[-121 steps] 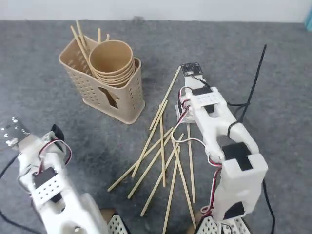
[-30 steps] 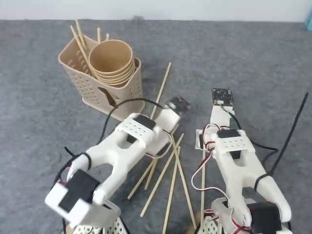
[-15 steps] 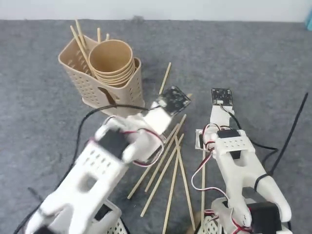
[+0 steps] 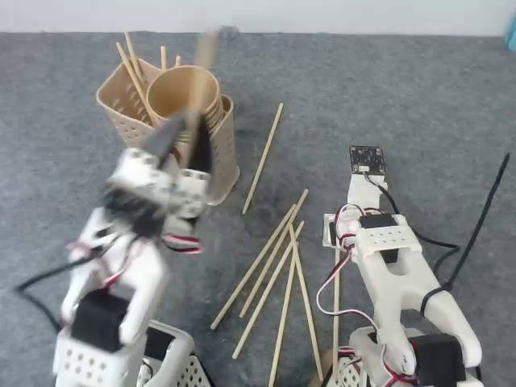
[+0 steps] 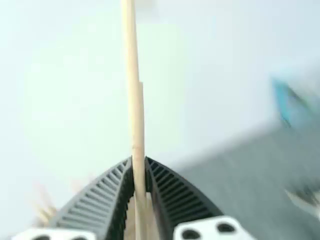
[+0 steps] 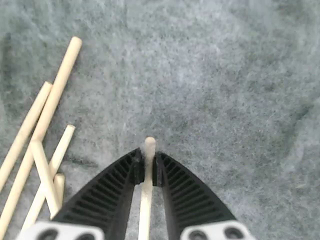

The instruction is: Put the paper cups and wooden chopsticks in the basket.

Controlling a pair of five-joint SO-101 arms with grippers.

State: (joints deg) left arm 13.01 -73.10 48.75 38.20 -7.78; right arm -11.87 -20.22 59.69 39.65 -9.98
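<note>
- My left gripper [image 4: 184, 143] is up beside the basket [image 4: 121, 101], holding two blurred chopsticks [image 4: 206, 47] upright over the paper cups [image 4: 184, 90].
- Loose chopsticks [image 4: 270, 270] fan across the grey carpet [image 4: 419, 97].
- My right arm [image 4: 387, 258] lies low, another chopstick [image 4: 336, 302] running under it.

Setting: robotics lab test bench. Evidence: worktop [image 4: 451, 97] covered in grey felt, plain white wall [image 4: 322, 16] behind, white arm [image 4: 395, 266] with exposed servo wires [image 4: 339, 270] and bare circuit board [image 4: 367, 159].
</note>
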